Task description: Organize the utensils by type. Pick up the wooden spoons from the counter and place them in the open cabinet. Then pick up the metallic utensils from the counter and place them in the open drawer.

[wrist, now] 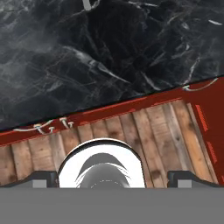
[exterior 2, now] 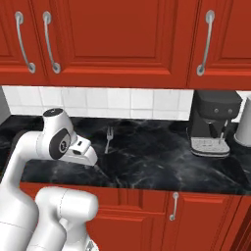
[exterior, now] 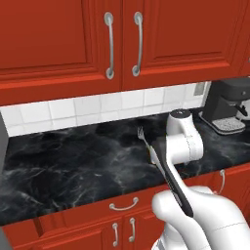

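A metallic fork (exterior: 141, 134) lies on the black marble counter (exterior: 73, 161), tines toward the tiled wall; it also shows near the counter's middle (exterior 2: 108, 139). One end of the fork (wrist: 89, 3) peeks in at the top edge of the hand view. My gripper (wrist: 113, 178) hangs above the counter's front edge, pointing down, on the near side of the fork and apart from it. Its fingertips (wrist: 43, 178) stand wide apart with nothing between them, so it is open. The wooden spoons, the open cabinet and the open drawer are out of view.
A dark coffee machine (exterior: 226, 108) stands at the counter's right end (exterior 2: 212, 122). Red upper cabinets (exterior: 122, 39) with shut doors hang above. Shut red drawers and doors (exterior: 123, 205) run below the counter edge. A wooden floor (wrist: 166, 131) lies beneath.
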